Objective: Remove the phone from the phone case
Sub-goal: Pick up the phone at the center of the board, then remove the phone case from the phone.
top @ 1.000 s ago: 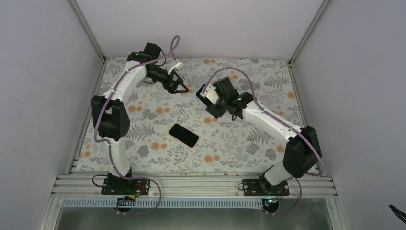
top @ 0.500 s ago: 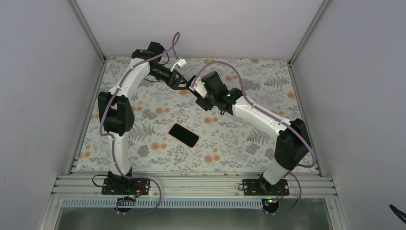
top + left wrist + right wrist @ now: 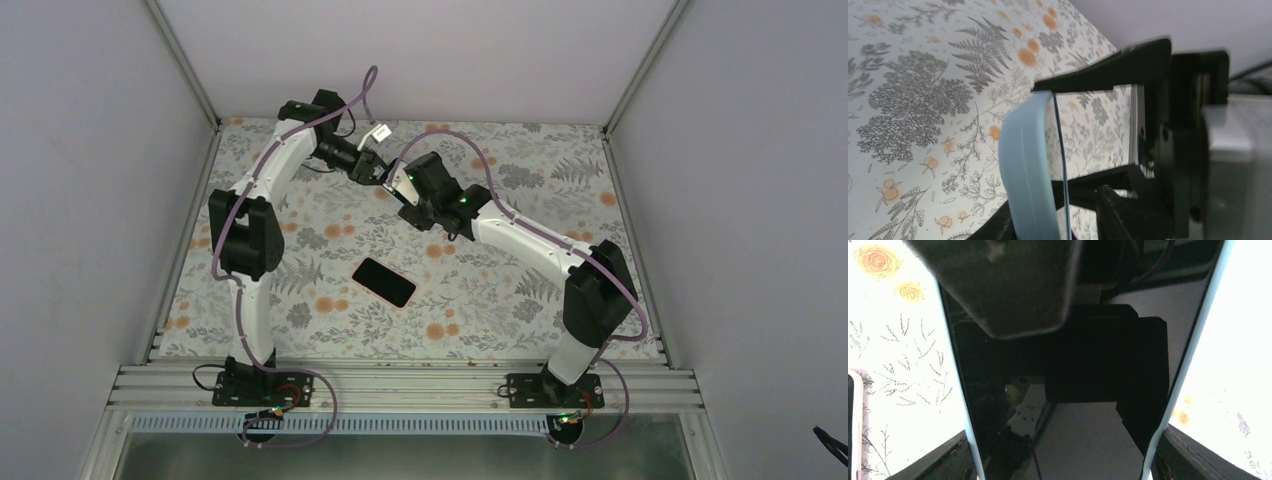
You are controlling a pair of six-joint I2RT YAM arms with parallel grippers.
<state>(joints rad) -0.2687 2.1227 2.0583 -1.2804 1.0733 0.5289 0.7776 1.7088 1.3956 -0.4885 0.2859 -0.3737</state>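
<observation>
White left arm: reaches out over the flowery table to the far middle, so my two grippers meet up in the air.
Spare phone: dark slab with a pinkish rim, lying flat on the table well nearer me. Not part of this job, as far as I can judge.
Left gripper: fingers sit either side of one end of the case. Honestly can't tell if they're biting it or just straddling it.
Case: pale blue, up off the table, edge-on to my left camera. I reckon that end is where I'd peel the lip back.
Phone: inside the case, black screen facing my right wrist camera.
Right gripper: clamped across the case's long sides, holding it steady so the left one has something to pull against.
</observation>
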